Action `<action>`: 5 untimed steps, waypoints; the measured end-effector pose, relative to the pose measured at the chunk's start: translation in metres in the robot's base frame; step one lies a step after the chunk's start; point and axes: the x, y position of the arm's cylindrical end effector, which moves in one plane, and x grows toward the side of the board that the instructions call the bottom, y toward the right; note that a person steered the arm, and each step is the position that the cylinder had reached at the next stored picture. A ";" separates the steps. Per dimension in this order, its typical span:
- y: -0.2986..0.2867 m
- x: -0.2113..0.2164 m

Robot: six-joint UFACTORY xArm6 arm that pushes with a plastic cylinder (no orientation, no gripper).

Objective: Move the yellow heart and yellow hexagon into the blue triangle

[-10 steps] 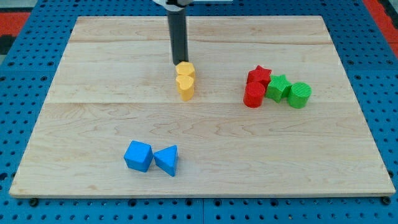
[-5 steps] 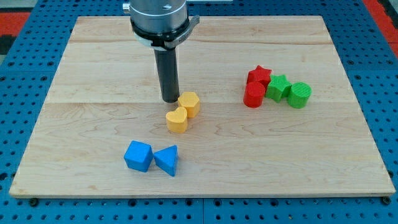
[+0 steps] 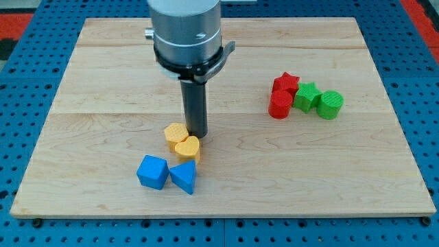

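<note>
The yellow heart lies just above the blue triangle, touching or nearly touching it. The yellow hexagon sits against the heart's upper left side. My tip stands right beside both yellow blocks, on their right, touching or nearly touching them. The blue triangle lies near the view's bottom, left of centre.
A blue cube sits against the triangle's left side. At the right, a red star, a red cylinder, a green star and a green cylinder form a cluster. The wooden board lies on a blue pegboard.
My tip has moved down the view and slightly right of the yellow blocks. The yellow heart and hexagon have slid down and left, ending just above the blue triangle.
</note>
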 end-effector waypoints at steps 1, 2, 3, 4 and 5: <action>-0.001 0.009; -0.006 0.005; -0.010 -0.026; -0.056 -0.025; -0.035 0.002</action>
